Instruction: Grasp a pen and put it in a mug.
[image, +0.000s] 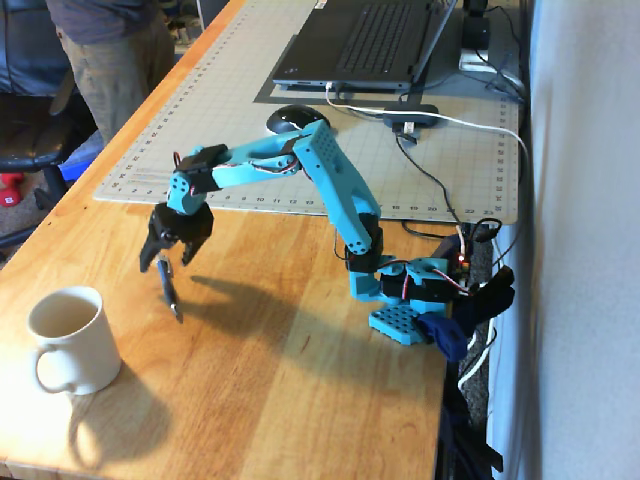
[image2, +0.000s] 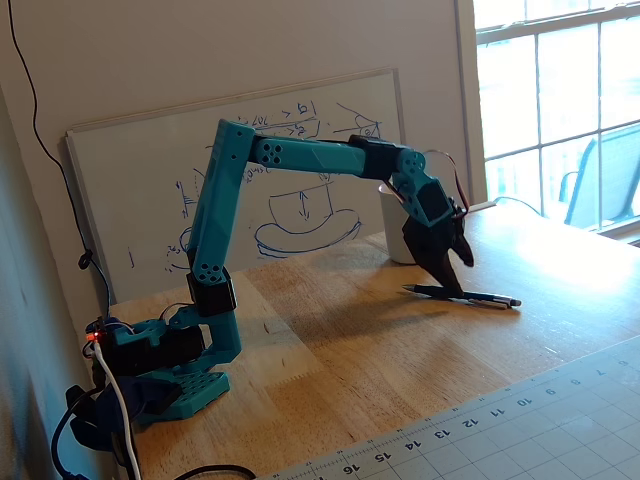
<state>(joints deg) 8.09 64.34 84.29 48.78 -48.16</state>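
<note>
The thin dark pen (image: 170, 295) lies flat on the wooden table; in the other fixed view the pen (image2: 480, 298) points left with a silvery tip. My gripper (image: 170, 258) hangs over the pen near one end. Its jaws are spread and the fingertips are down at the pen, one on each side. It also shows in the other fixed view (image2: 447, 283). The cream-white mug (image: 70, 340) stands upright and empty at the front left, clear of the gripper. In the other fixed view the mug (image2: 393, 235) is mostly hidden behind the arm.
A grey cutting mat (image: 200, 130) covers the far table, with a laptop (image: 370, 40), a black mouse (image: 295, 118) and cables on it. A person (image: 110, 50) stands at the far left. The arm's base (image: 400, 300) is clamped at the right edge. A whiteboard (image2: 300, 180) leans on the wall.
</note>
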